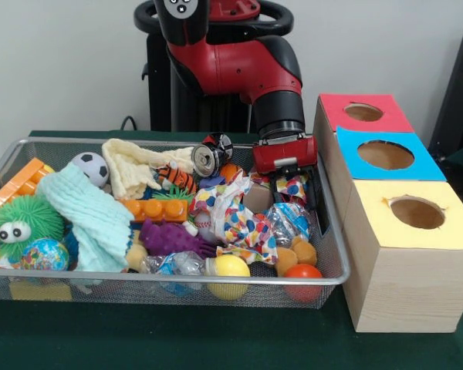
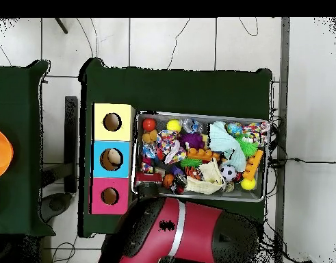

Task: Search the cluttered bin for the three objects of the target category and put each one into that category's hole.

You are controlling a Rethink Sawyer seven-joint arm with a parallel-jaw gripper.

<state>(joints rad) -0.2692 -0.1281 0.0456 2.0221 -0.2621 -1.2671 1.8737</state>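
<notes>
Front view: a dark green tablecloth (image 1: 177, 339) covers the table under a wire mesh bin (image 1: 336, 254) heaped with toys, before a pale wall (image 1: 54, 62); the gripper (image 1: 295, 187) reaches into the bin's right end over polka-dot wrapping (image 1: 230, 220), whether its fingers are apart I cannot tell; beside stands a wooden box with red (image 1: 363, 112), blue (image 1: 385, 155) and yellow (image 1: 417, 213) holes. Overhead view: white floor tiles (image 2: 170, 41) surround the table; the box (image 2: 111, 159) touches the bin's (image 2: 261, 195) side.

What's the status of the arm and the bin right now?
Red gripper down in wire mesh bin, fingers unclear. Polka-dot wrapped bundle beside it. Yellow-topped hole unfilled.
</notes>
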